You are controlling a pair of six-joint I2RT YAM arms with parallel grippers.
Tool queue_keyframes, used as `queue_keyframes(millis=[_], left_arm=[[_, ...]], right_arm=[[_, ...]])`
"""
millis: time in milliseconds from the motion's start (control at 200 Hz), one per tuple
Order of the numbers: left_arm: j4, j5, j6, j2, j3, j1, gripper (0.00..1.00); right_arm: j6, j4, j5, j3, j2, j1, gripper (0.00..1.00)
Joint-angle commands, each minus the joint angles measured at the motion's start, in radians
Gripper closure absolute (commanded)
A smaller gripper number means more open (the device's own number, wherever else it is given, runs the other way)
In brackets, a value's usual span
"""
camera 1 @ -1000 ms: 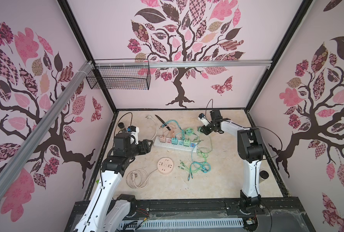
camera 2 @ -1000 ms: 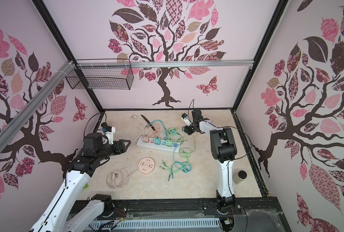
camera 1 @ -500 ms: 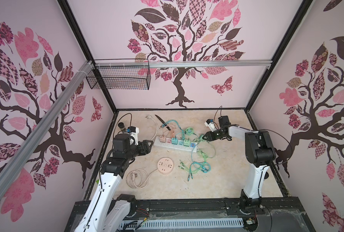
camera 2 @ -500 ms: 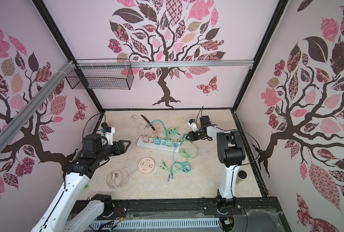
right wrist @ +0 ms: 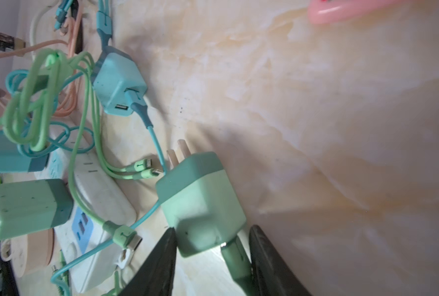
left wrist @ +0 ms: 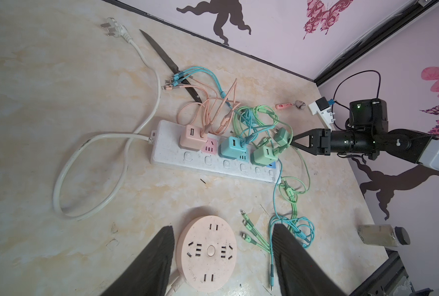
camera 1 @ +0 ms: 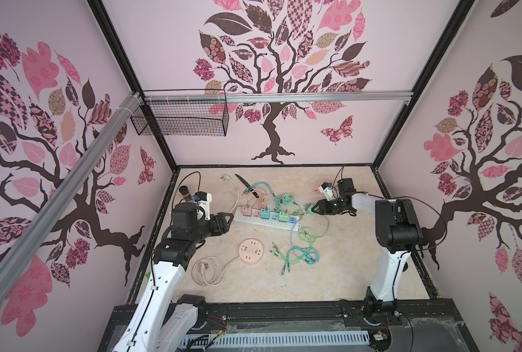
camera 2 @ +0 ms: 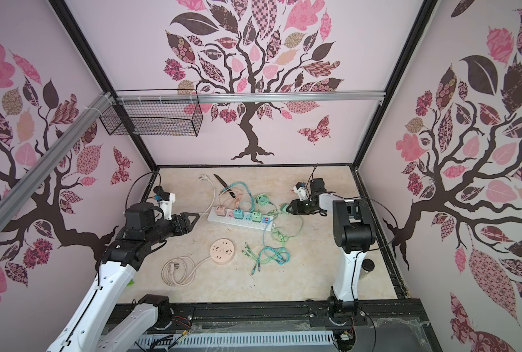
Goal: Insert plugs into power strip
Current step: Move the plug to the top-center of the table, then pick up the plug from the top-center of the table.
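The white power strip [camera 1: 269, 223] [camera 2: 241, 225] [left wrist: 210, 166] lies mid-table with a peach plug [camera 1: 246, 211], a teal plug [camera 1: 265, 214] and a mint plug [camera 1: 283, 216] standing in it. A loose mint green plug [camera 1: 309, 208] [camera 2: 284, 208] [left wrist: 282, 135] [right wrist: 200, 202] rests beyond the strip's right end, prongs pointing away from my right gripper [camera 1: 314, 209] [right wrist: 213, 228]. That gripper's jaws stand open on either side of its rear end and cable. Another teal plug [right wrist: 119, 84] lies loose behind the strip. My left gripper [camera 1: 227, 218] [left wrist: 223, 226] hovers open and empty off the strip's left end.
A round peach socket disc [camera 1: 250, 251] with a coiled cord [camera 1: 208, 271] lies in front of the strip. Tangled cables [camera 1: 302, 254] spread front right. A knife [camera 1: 246, 184] and the white cord's plug [camera 1: 224, 176] lie at the back. Jars [camera 1: 185, 192] [camera 2: 368, 265] stand near the arms.
My right arm has swung from the back down to the strip's right end, and its jaws have widened. The left arm has not moved.
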Motion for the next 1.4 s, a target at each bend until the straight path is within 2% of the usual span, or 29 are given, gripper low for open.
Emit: queue_keyframes(millis=[0,145,270,340,400,665,820,1145,1396], left_arm=[[0.024,0.016,0.002,0.008,-0.011,0.003,0.35],[0.027,0.018,0.001,0.013,-0.009,0.004,0.35],[0.027,0.022,0.001,0.019,-0.003,0.003,0.35],[0.025,0.023,0.001,0.02,0.0,0.003,0.35],[0.023,0.024,0.003,0.02,0.001,0.004,0.35],[0.003,0.018,0.017,0.016,0.009,0.004,0.35],[0.0,0.021,0.021,0.016,0.012,0.003,0.35],[-0.029,0.019,0.049,0.008,0.029,0.003,0.35],[-0.021,0.022,0.046,0.011,0.029,0.004,0.35]], right_arm=[[-0.013,-0.006,0.104,-0.016,-0.076,-0.005,0.51],[-0.093,0.082,0.13,-0.099,-0.179,0.012,0.47],[-0.242,0.132,0.262,-0.162,-0.257,0.08,0.43],[-0.33,0.127,0.351,-0.165,-0.257,0.121,0.39],[-0.37,0.102,0.379,-0.142,-0.239,0.13,0.37],[-0.46,0.028,0.393,-0.061,-0.164,0.13,0.35],[-0.503,0.0,0.358,-0.041,-0.13,0.13,0.35],[-0.527,-0.029,0.339,0.021,-0.043,0.13,0.35],[-0.533,-0.071,0.35,0.066,0.019,0.13,0.38]])
